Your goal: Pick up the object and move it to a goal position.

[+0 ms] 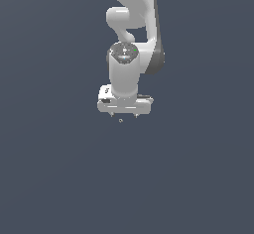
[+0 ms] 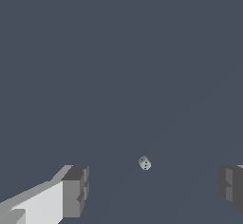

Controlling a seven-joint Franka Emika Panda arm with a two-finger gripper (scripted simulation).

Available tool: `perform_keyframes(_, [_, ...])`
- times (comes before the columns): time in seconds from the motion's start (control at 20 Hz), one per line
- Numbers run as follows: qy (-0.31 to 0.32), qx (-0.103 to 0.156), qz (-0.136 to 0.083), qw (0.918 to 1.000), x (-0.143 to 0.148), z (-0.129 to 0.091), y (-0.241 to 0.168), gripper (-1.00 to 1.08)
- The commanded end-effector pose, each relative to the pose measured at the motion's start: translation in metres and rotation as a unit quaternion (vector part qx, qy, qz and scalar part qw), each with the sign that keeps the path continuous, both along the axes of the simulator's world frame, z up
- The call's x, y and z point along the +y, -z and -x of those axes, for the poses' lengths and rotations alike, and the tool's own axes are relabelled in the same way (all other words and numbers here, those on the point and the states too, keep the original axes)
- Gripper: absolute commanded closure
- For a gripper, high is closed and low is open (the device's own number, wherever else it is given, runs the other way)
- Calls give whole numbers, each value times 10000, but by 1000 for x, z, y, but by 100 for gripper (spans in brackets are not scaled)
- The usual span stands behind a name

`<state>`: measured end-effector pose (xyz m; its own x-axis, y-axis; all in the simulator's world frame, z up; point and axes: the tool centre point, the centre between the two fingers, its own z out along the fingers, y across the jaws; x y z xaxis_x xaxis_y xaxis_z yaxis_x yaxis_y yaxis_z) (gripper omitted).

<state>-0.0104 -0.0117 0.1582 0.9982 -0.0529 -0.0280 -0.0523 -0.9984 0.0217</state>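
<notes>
Exterior view first: your white Panda arm [image 1: 130, 39] hangs down from the top of the frame over a plain dark grey-blue counter [image 1: 54, 178], wrist pointing straight down. You can see the claw [image 1: 123, 114] at its lower end, with two short fingertips poking out beneath the pale hand block and set well apart. Just below them sits the object [image 1: 120, 121], a tiny pale grey speck on the counter, between the two tips and a touch nearer the one on the exterior view's left. It is too small here for you to make out any shape.

Wrist view now: your claw [image 2: 154, 190] is spread wide, one grey finger pad [image 2: 76, 192] on one side and the other finger pad [image 2: 231, 187] at the opposite edge. The object [image 2: 144, 163] lies in the gap between them, touching neither. Here it reads as a small pale die-like lump with dark dots on its faces.
</notes>
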Motion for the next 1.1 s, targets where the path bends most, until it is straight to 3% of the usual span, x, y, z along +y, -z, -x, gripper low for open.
perform_keyframes(0.0, [0,0,0,10000,0,0,0,-92])
perform_keyframes(0.45, [150,-165,129,9997,-26,-11,-17,-92])
perform_keyframes(1.05, [517,-165,84,9985,-23,-5,-5,-92])
